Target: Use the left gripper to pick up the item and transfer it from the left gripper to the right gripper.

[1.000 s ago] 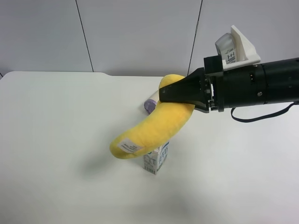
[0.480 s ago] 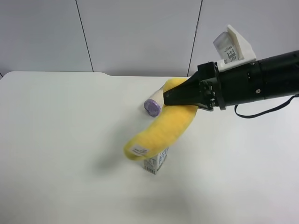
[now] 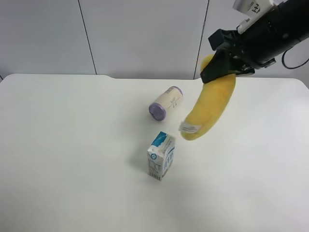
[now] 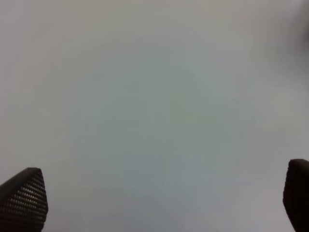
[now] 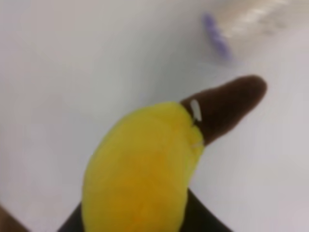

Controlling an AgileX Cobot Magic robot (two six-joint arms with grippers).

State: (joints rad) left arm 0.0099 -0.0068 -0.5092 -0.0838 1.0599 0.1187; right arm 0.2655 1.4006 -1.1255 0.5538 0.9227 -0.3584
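The yellow plush banana hangs in the air at the upper right of the exterior high view, its white tag at the low end. My right gripper, on the black arm with the white wedge, is shut on the banana's upper end. In the right wrist view the banana fills the lower middle, with its dark brown stem tip pointing away. My left gripper is open and empty. Its two black fingertips stand far apart over a plain pale surface. The left arm is out of the exterior high view.
A blue-white carton stands upright mid-table, below and left of the hanging banana. A purple-capped cylinder lies on its side behind it and shows blurred in the right wrist view. The white table meets a grey wall at the back.
The right arm has risen and pulled back to the upper right with the banana. The banana has swung from above the carton to hang steeply, uncovering the carton and the cylinder.
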